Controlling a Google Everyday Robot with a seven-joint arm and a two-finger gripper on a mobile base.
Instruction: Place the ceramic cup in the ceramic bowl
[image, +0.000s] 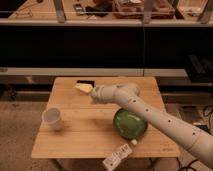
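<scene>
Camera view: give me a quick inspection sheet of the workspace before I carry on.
Surface: wooden table.
Job's things: ceramic cup upright at the left; ceramic bowl at the right, apart from it.
Clutter: white bottle at the front edge; dark flat object at the back.
Grippers: end effector over the table's back, beside the dark flat object, far from the cup.
Cables: black ones on the floor, right of the table.
Surroundings: dark shelving behind the table.

One cup (52, 119), one bowl (130, 124), one bottle (117, 156), one gripper (83, 88) over table (80, 142)

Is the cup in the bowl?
No, the ceramic cup stands apart from the ceramic bowl; the gripper is near the table's back edge.
</scene>
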